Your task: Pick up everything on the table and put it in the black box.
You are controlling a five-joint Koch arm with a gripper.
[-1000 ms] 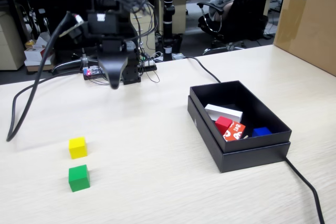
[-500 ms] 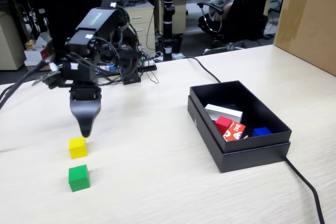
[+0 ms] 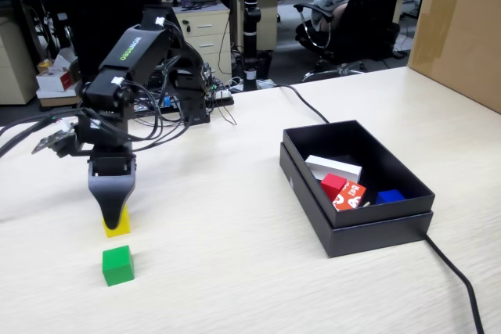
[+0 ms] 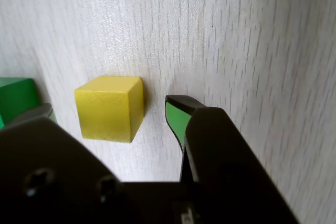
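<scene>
Currently the arm (image 3: 137, 44) is folded forward and down, with the gripper (image 3: 112, 218) pointing vertically at the table (image 3: 235, 271). Its jaws are spread, straddling the yellow cube (image 4: 110, 107) without contact. The green cube (image 3: 117, 264) sits just beside it; the red cube (image 3: 333, 184) lies in the black box (image 3: 376, 232).

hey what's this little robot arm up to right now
The arm is clearing cubes off the table into the black box. Its gripper is down over the yellow cube, jaws open with one on each side and not yet closed on it. The green cube sits on the table just in front of it in the fixed view. The red cube already lies in the box beside other blocks.
</scene>
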